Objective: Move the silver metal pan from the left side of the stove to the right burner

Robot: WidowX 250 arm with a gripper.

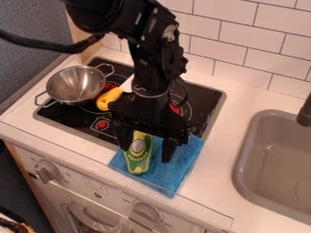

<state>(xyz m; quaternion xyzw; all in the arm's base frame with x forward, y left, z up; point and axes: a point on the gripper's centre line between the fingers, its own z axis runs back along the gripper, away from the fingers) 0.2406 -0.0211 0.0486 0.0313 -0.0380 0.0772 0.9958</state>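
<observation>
Soft, fairly bright light spreads over the table (215,173). Highlights glint on the metal bowl (76,85); shadows stay faint.

One of most kinds, two of the knobs
There are one stovetop (72,119), one sink (240,175), one dark tap (305,112), one metal bowl (76,85) with two handles, one blue cloth (177,176), one yellow-handled utensil (108,98) and one green-and-yellow item (138,157). Two knobs (47,172) are on the white front below the one counter (222,200).
</observation>
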